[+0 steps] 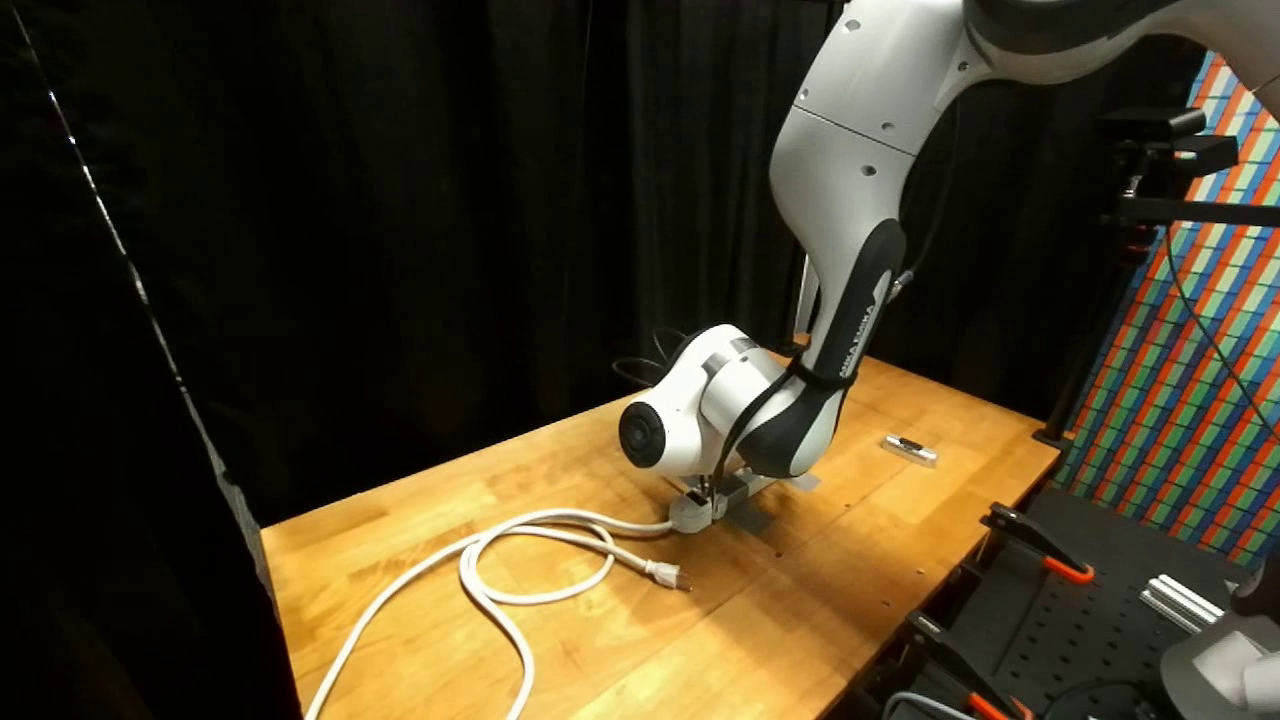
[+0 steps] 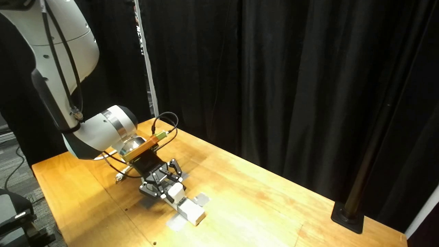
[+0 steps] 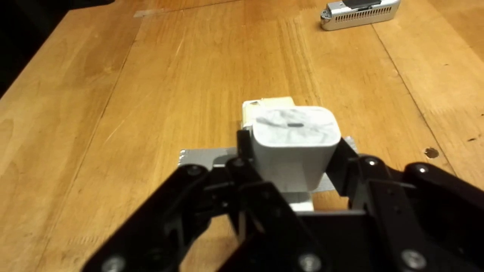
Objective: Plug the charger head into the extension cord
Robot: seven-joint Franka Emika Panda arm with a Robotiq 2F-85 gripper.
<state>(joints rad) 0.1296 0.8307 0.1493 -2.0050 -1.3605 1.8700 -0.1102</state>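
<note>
Charger head (image 3: 296, 155): points slotted face up, with long axis near upright, over the extension cord (image 2: 192, 211), well inside the table (image 2: 247, 192) edges. Clamped in the gripper (image 3: 294, 160), between 2 fingers (image 3: 244, 145) parted to its width.

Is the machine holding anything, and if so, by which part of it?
Yes: the gripper holds the white charger head by two opposite sides, with its slotted end uncovered.

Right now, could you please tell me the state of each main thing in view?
Hand: shut on the charger head.
Charger head: gripped over the extension cord, port empty; plugged in or not, cannot tell.
Extension cord: resting on the table, cable loosely looped.
Cord plug: unplugged, prongs bare.
Silver device: lying on the table, apart from the cord.
</note>
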